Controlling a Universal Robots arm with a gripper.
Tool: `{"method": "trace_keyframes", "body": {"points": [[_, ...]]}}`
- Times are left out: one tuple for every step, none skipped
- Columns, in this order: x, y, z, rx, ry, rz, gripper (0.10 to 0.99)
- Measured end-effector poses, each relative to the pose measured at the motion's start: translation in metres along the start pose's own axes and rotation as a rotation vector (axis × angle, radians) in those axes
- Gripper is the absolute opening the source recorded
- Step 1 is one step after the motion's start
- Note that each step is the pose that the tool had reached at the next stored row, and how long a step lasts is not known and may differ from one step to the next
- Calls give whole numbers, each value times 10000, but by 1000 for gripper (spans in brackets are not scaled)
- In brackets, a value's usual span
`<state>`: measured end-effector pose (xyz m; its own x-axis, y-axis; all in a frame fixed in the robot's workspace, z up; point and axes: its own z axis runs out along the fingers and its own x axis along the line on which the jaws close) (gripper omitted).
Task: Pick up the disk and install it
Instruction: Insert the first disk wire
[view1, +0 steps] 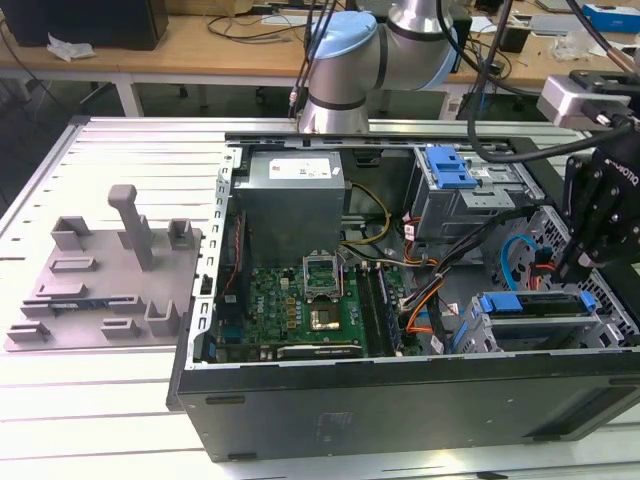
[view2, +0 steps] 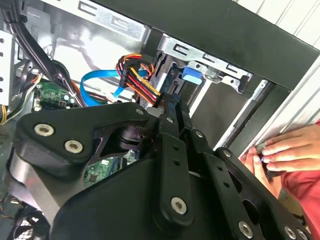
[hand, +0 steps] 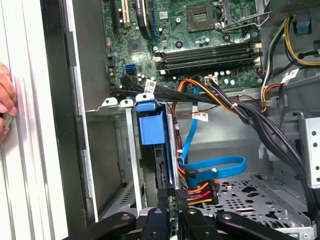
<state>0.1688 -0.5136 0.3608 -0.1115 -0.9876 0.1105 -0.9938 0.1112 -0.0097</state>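
The disk (hand: 152, 131) stands on edge in the drive cage (hand: 112, 150) at the case's front corner, its blue carrier end facing up. The exterior view shows the disk (view1: 535, 302) as blue rails in the cage, on the exterior view's right. My gripper (hand: 171, 200) is shut, and its tips sit at the disk's cable end beside the blue data cable (hand: 215, 165) and the coloured power plug (hand: 200, 189). In the second wrist view the gripper (view2: 175, 106) points at the blue carrier tab (view2: 191, 75). My gripper (view1: 578, 262) hangs just above the cage.
The open case (view1: 400, 400) holds a motherboard (view1: 300, 300), a grey power supply box (view1: 295, 190) and an upper bay with a blue latch (view1: 450, 165). A person's hands are beyond the case edge. A grey fixture (view1: 100, 270) lies on the exterior view's left.
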Motion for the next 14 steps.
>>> {"method": "trace_keyframes", "body": {"points": [[0, 0, 0, 0, 0, -1, 165], [0, 0, 0, 0, 0, -1, 165], [1, 0, 0, 0, 0, -1, 165], [1, 0, -1, 0, 1, -1, 165], [1, 0, 0, 0, 1, -1, 165], [1, 0, 0, 0, 0, -1, 165], [1, 0, 0, 0, 1, -1, 165], [5, -1, 0, 0, 1, -1, 165], [17, -2, 2, -2, -13, -1, 165], [34, -4, 4, -3, -24, 0, 165], [55, -6, 6, -6, -49, 0, 165], [70, -8, 7, -10, -91, -1, 165], [88, -10, 10, -20, -176, -1, 165], [95, -11, 13, -27, -241, -2, 165]]}}
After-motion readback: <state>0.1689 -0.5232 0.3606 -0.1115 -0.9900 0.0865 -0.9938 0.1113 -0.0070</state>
